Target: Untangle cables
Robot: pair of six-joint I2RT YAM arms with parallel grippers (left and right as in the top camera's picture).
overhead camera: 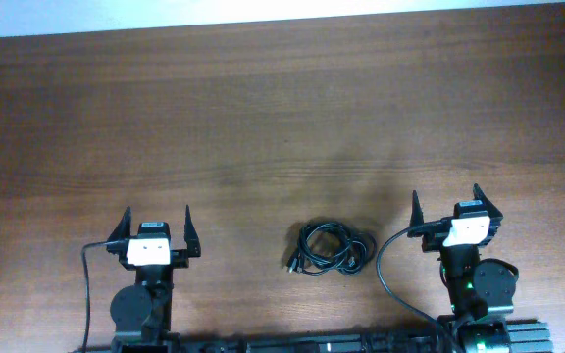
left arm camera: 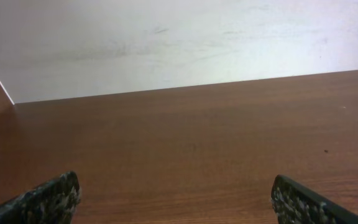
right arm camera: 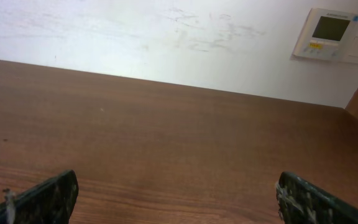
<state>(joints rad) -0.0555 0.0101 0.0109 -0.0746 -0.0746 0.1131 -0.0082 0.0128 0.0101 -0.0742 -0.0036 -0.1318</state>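
The cables (overhead camera: 333,249) are lying in one bundle on the table (overhead camera: 263,118), between my left gripper (overhead camera: 156,221) and my right gripper (overhead camera: 446,201), sitting nearer the right one and apparently touching neither.

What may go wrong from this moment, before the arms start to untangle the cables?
The cables lie in one tight bundle; open jaws may pinch several cords together and tighten the knot.
The right arm's thick cable curves close beside them and might be snagged.
Neither wrist view shows them, so aiming rests on the overhead view.
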